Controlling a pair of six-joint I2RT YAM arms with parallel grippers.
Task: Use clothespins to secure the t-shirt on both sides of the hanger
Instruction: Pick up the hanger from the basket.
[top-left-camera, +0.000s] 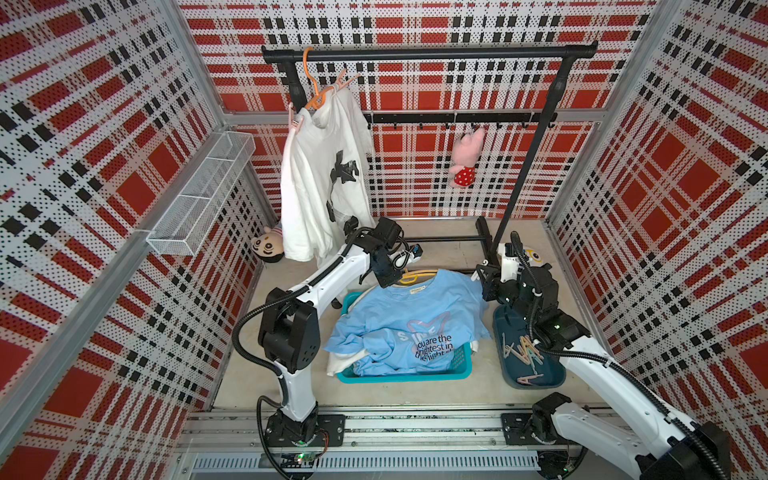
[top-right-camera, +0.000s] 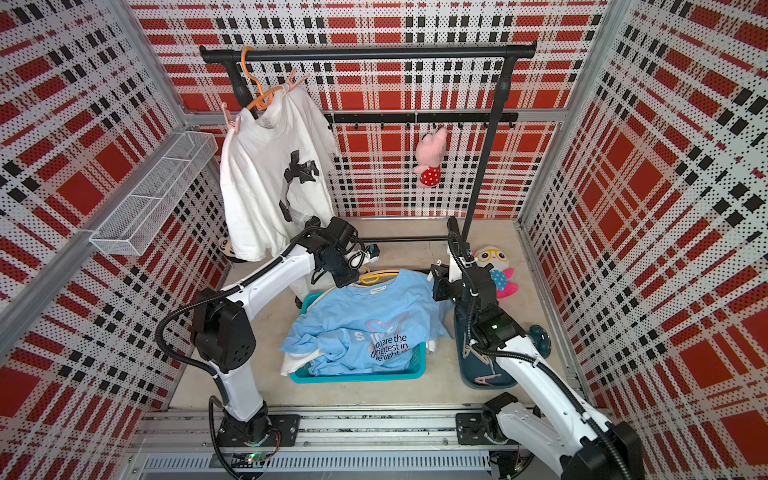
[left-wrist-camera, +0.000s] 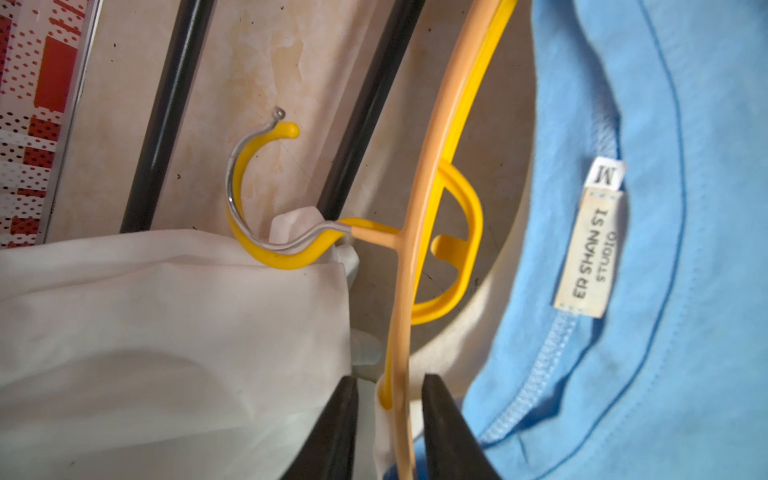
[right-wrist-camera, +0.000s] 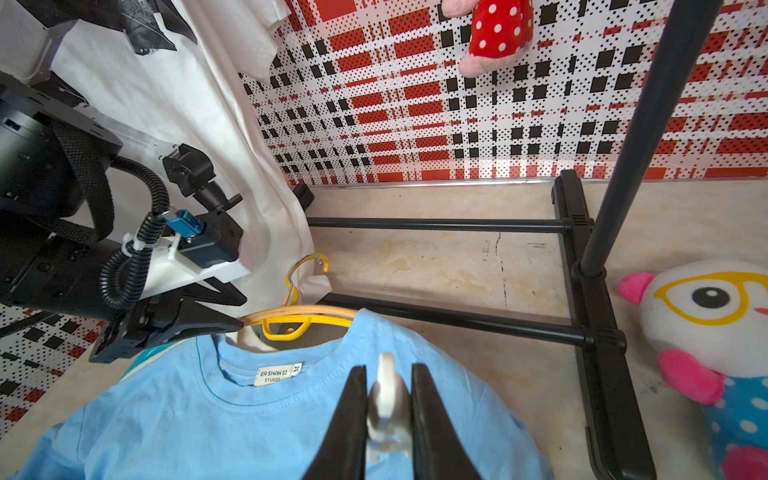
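Over the blue t-shirt (right-wrist-camera: 187, 424), right end effector (right-wrist-camera: 389, 368) is clamped on a white clothespin (right-wrist-camera: 386, 395). Left end effector (left-wrist-camera: 390, 378) stands apart, astride the peach hanger (left-wrist-camera: 424, 166).

Risk: unheld hanger shifts, pin bites cloth only.

Hanger shoulders hidden under shirt; pin's mouth unseen. Spare clothespins (top-left-camera: 524, 351) lie in tray (top-left-camera: 507, 336).

Three plush toys (top-right-camera: 432, 160), three hangers (left-wrist-camera: 398, 291), two arms (top-left-camera: 332, 270), one basket (top-left-camera: 407, 377), one tray (top-left-camera: 552, 376).
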